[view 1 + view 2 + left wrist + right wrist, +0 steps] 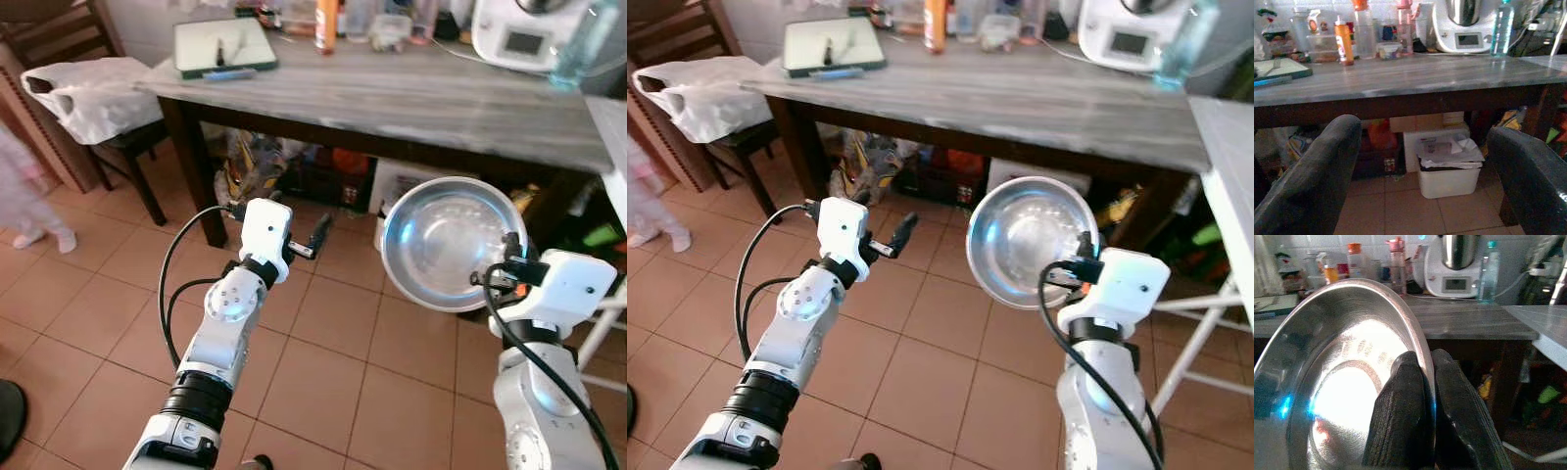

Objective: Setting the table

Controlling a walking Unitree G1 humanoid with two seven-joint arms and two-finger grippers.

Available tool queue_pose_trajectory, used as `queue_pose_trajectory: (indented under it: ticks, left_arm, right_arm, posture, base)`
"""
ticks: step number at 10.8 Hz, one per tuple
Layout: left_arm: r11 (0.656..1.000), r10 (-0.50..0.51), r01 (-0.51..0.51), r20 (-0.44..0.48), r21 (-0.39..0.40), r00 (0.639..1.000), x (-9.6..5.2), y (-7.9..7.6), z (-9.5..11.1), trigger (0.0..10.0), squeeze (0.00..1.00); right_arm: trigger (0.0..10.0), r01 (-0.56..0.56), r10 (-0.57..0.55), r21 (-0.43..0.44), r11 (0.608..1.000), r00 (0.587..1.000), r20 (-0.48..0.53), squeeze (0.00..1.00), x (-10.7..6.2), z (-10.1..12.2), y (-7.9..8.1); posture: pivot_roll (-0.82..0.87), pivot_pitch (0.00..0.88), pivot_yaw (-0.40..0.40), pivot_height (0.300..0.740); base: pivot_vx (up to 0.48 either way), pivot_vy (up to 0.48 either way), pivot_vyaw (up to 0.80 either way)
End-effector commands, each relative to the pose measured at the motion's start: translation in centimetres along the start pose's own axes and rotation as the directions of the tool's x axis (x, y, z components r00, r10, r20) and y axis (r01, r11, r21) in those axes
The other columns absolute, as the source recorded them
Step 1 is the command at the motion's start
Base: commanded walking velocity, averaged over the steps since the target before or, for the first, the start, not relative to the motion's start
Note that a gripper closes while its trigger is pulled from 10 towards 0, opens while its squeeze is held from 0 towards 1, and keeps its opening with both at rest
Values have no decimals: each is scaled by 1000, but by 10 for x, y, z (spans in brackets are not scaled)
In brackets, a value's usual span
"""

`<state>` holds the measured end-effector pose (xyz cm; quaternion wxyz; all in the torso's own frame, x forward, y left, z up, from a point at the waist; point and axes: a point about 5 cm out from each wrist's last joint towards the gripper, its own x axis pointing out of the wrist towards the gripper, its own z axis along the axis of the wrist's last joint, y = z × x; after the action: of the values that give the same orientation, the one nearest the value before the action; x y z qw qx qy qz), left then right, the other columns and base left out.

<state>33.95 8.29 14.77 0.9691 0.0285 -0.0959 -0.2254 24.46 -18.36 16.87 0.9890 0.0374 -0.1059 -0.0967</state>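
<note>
Before one grey table (411,93), right gripper (1426,382) pinches one steel bowl (446,240); left gripper (901,233) spread empty.

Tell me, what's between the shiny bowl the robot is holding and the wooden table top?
Nothing but air. In the left eye view the metal bowl, pinched by the right gripper, hangs above tiled floor in front of the table, not yet over it.
</note>
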Motion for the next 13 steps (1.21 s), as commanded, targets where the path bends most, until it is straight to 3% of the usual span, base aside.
queue_pose_trajectory:
  ticks: [1,13]
  left_arm:
    - [1000,-12,12,9,-1,1000,-1,-1,1,10000,0]
    - [997,-73,73,2,-10,997,-1,-11,-1,10000,0]
  right_arm:
    - [10000,3,-3,-3,1000,1000,5,0,0,0,0]
    - [10000,23,-23,-3,1000,1000,7,0,-1,-2,-2]
  posture:
    - [75,75,-15,740]
    - [69,81,-5,740]
  base:
    - [315,0,0]
    - [343,0,0]
